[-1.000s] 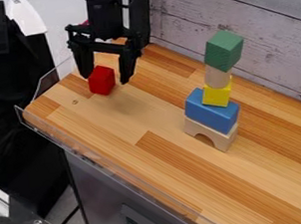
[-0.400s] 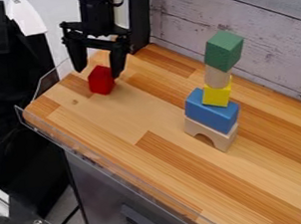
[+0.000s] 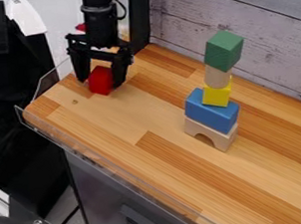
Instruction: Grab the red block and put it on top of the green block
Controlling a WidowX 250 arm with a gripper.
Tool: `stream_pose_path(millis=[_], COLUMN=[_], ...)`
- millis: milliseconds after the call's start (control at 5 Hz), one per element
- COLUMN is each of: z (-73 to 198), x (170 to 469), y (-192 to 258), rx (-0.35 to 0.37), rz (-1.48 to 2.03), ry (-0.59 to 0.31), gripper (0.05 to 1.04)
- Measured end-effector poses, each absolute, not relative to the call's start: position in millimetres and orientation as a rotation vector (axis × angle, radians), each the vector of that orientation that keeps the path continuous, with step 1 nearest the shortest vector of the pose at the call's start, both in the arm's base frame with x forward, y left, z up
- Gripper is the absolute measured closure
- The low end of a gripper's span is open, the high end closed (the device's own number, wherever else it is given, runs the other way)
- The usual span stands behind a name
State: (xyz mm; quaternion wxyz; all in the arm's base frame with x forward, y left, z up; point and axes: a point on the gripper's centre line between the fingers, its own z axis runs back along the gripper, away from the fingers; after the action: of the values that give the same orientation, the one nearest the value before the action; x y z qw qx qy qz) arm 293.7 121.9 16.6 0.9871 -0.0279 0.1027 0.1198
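Upper left of the frame, claw (image 3: 99, 83) spread astride the red block (image 3: 101, 79), which sits on the desk (image 3: 147, 117) — positioning looks complete. Outstanding: grip, lift, placement on the green block (image 3: 224, 50), upper right, atop its tower (image 3: 210, 110).

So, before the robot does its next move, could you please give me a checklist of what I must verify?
1. Red block resting on the wooden surface: ok.
2. Gripper at the red block, jaws on either side: ok.
3. Jaws closed on the block: not ok, they look open.
4. Green block on top of the tower, nothing on it: ok.
5. Tower steady enough for one more block: cannot tell.
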Motion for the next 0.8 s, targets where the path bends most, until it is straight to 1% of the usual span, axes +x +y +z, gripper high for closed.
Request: stream_pose_path(millis=[200, 400, 600, 800], z=[5.9, 5.4, 32.1, 72.6], x=[290.9, 291.0, 295.8, 300.7], y=[119.8, 119.9, 122.6, 114.9], rx=[-0.071, -0.08, -0.066, -0.057], rz=[0.237, 0.242, 0.262, 0.221], ry=[0.237, 0.235, 0.167, 0.125], gripper=[0.423, 0.5, 0.5, 0.5])
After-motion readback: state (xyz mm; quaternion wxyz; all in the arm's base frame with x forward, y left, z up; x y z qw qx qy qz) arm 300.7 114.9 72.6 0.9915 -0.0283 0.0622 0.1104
